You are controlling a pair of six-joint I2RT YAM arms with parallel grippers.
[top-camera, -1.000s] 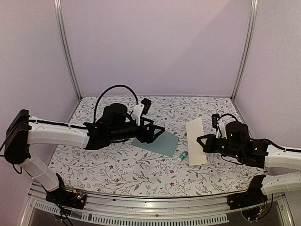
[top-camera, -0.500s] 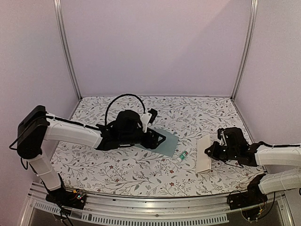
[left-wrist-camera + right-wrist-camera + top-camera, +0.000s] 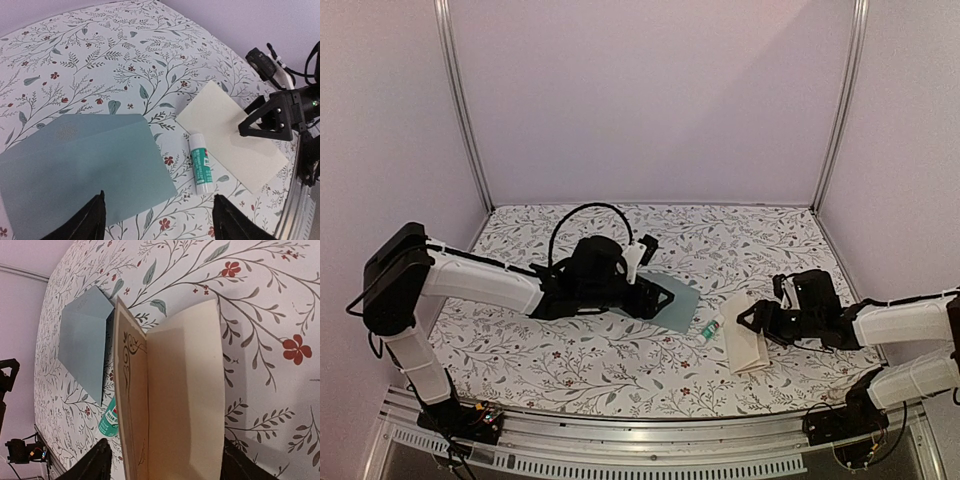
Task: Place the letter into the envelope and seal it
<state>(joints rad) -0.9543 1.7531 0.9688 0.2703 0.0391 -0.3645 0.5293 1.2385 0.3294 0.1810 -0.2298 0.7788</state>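
Letter (image 3: 185, 390), tan parchment, bent along a crease, at 3 o'clock of flat teal envelope (image 3: 85, 160). Right gripper (image 3: 165, 457) parted astride it; left gripper (image 3: 160, 222) wide, empty.

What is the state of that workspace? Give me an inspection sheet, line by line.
Surface: floral tablecloth, flat, no spills seen.
Job's things: envelope lies flat; letter partly folded, bordered face showing on one flap, not in the envelope.
Clutter: glue stick lying between envelope and letter.
Grippers: left gripper open over the envelope's edge; right gripper open, fingers either side of the letter.
Cables: black cable loops above the left arm, off the paper.
Surroundings: lilac walls, metal frame posts.
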